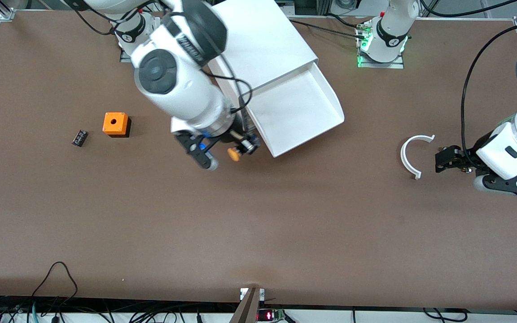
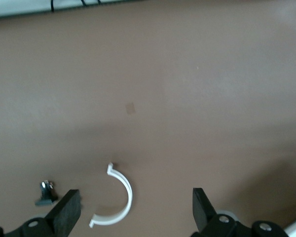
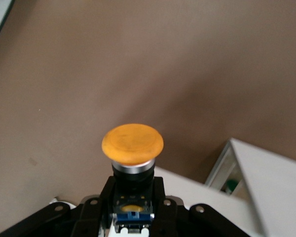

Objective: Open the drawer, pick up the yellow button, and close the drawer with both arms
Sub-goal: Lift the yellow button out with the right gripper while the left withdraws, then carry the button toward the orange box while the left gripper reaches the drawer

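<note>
Brown table: right tool (image 1: 236,150) pinches one button (image 1: 234,154); left tool (image 1: 441,160) spread, moving.

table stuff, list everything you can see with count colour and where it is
drawer: 1, white, pulled open from the cabinet, nothing seen inside
cabinet: 1, white, near the arm bases, partly covered by the right arm
button: 1, orange-yellow cap, black body, blue rear, held in the right gripper above the table beside the open drawer's front corner
orange cube: 1, orange with a hole on top, toward the right arm's end of the table
black component: 1, black, beside the cube, slightly nearer to the front camera
curved clip: 1, white half ring, toward the left arm's end
table: 1, brown
right gripper: 1, black, shut on the button
left gripper: 1, black, open, high above the table near the clip, moving
</note>
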`<state>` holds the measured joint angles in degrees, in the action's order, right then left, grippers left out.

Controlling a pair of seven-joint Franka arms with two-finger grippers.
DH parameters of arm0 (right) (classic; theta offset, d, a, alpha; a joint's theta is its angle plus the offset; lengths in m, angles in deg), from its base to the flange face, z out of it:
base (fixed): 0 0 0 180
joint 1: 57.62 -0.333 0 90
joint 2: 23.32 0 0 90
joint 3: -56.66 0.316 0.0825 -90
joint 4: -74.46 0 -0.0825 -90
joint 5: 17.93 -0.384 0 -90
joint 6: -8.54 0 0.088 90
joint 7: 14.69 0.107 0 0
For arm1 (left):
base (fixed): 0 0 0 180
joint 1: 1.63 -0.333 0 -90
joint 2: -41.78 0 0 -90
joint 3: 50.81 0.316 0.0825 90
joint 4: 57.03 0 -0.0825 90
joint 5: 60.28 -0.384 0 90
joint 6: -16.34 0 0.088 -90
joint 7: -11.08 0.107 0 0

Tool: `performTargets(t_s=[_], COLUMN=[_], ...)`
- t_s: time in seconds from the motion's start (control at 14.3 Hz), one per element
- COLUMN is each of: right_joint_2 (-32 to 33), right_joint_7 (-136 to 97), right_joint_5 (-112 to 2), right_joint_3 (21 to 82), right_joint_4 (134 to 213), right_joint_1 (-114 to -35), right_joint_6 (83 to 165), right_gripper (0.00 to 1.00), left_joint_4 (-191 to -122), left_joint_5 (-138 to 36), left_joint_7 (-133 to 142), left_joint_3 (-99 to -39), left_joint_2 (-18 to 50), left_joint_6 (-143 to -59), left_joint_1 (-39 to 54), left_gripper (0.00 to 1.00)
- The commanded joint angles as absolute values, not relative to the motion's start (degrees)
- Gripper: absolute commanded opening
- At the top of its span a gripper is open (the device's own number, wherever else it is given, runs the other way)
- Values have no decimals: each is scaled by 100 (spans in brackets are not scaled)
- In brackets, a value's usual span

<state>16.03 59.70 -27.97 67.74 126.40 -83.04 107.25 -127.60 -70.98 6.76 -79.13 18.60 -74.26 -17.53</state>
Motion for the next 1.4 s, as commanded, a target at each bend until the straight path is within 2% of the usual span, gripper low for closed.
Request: performTargets(t_s=[0.0,0.07,0.14,0.7,0.98,1.33], right_joint_2=[1544,1544,1536,1333,1158,833], right_joint_7=[4811,4398,3985,1013,63,-1010], right_joint_5=[-2875,-2866,-2796,-2743,-2743,-2795], right_joint_3=[6835,6835,6827,5492,4929,4410], right_joint_4=[12675,12728,12746,13764,14650,16311], right_joint_1=[-7820,-7671,-7573,-7405,-7414,-7405], right_joint_6=[10330,10085,9986,10248,10897,12233], right_gripper=[0,0,0,0,0,0], left_joint_4=[-12673,-12795,-13074,-15079,-15573,-15784], left_joint_5=[-6944,-6829,-6750,-6802,-6933,-7364], left_joint_7=[458,353,-5,-2898,-3742,-4815], left_joint_3=[-8156,-8244,-8358,-9088,-9088,-9097], left_joint_2=[1902,1893,1893,1893,1885,1814], left_joint_6=[-6457,-6182,-6284,-8857,-9589,-9643], left_joint_1=[-1727,-1719,-1710,-1640,-1245,-726], left_gripper=[100,100,100,100,100,100])
